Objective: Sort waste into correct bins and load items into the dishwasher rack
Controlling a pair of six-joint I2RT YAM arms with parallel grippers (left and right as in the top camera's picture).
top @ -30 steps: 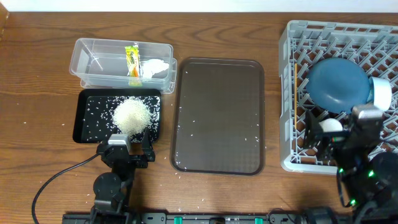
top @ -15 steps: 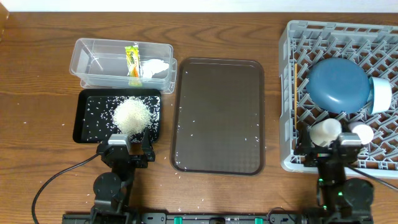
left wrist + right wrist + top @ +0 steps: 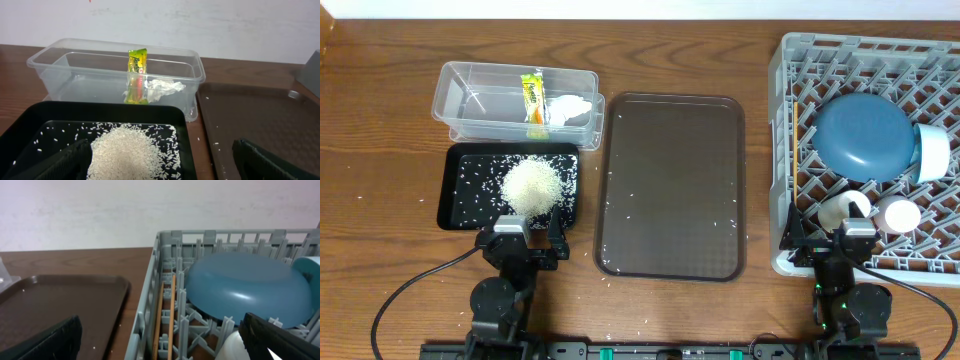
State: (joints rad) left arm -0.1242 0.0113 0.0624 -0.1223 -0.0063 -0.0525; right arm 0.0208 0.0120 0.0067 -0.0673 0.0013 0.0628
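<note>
Well, my left claw [image 3: 521, 243] sat spread by the black tray [image 3: 445, 190], my right claw [image 3: 835, 243] spread beside the grey rack [image 3: 779, 150].

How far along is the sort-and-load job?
Done: wrapper, tissue in clear tub; rice heap in black tray; dish, bowl, two cups, chopsticks in rack. In hand: nothing, left fingers and right fingers open. Left: stray grains on brown tray and table.

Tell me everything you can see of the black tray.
The black tray is a shallow, glossy rectangle, plastic by its look, lying flat on the table left of the brown tray. It holds a heap of white rice with loose grains scattered around. The clear tub stands just behind it; contact unclear.
</note>
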